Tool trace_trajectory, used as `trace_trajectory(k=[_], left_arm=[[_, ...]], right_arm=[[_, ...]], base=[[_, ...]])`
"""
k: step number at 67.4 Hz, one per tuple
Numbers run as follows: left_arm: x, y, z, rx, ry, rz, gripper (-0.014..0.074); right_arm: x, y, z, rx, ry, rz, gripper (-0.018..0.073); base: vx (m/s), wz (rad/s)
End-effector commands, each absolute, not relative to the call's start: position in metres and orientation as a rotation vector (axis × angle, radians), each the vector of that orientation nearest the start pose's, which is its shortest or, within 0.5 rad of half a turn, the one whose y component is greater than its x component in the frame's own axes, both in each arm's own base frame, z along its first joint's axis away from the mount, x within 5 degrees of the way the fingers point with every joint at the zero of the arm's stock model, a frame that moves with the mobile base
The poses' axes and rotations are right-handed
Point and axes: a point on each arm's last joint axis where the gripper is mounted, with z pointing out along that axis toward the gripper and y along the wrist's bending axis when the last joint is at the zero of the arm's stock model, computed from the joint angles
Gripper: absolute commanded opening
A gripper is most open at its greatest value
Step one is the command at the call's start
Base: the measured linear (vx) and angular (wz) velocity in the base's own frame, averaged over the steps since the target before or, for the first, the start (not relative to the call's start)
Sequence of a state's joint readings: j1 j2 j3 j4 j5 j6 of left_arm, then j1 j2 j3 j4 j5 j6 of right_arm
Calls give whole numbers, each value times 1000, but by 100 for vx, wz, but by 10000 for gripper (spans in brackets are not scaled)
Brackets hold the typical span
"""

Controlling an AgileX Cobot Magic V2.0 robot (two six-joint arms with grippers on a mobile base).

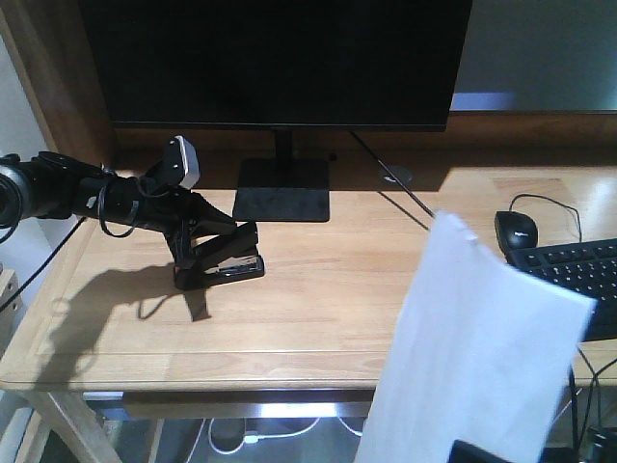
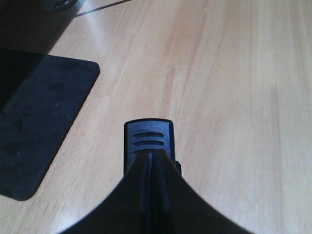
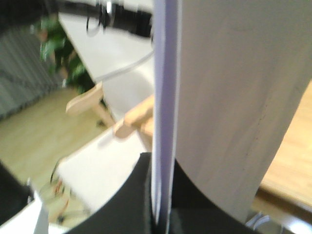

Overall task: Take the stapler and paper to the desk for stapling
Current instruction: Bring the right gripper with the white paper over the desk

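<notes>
**Stapler clamped on the left, paper raised on the right**

Stapler (image 1: 229,260), black, sat on the left half of the light-wood surface (image 1: 318,289), just in front of and to the left of the monitor's flat black base (image 1: 282,190). The left end effector (image 1: 214,239) reached in from the left edge, its fingers (image 2: 161,195) pressed together on the stapler's top arm. In the left wrist view only the ribbed front tip of that arm showed beyond them. The stapler's base appeared to rest on the wood, though its dark shadow made the contact hard to judge.

The paper (image 1: 472,357) was off the surface, held up on end and leaning over the near right edge. Its upper corner reached toward the black mouse (image 1: 516,230), and it overlapped the left end of the keyboard (image 1: 578,270). The right end effector (image 3: 160,195) pinched the sheets at their lower end, and the right wrist view showed them edge-on between its dark fingers. A dark monitor (image 1: 280,58) stood along the back.
</notes>
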State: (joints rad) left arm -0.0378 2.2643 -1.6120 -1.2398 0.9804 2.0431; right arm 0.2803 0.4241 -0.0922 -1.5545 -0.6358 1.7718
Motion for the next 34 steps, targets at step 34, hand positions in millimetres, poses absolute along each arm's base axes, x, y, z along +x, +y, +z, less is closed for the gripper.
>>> trace_trajectory(k=[34], left_arm=[[461,-93,196,1308,1627,-629,-8]], right_arm=[[141,106,247,-689,1906,994,-2]], base=[[0,0]])
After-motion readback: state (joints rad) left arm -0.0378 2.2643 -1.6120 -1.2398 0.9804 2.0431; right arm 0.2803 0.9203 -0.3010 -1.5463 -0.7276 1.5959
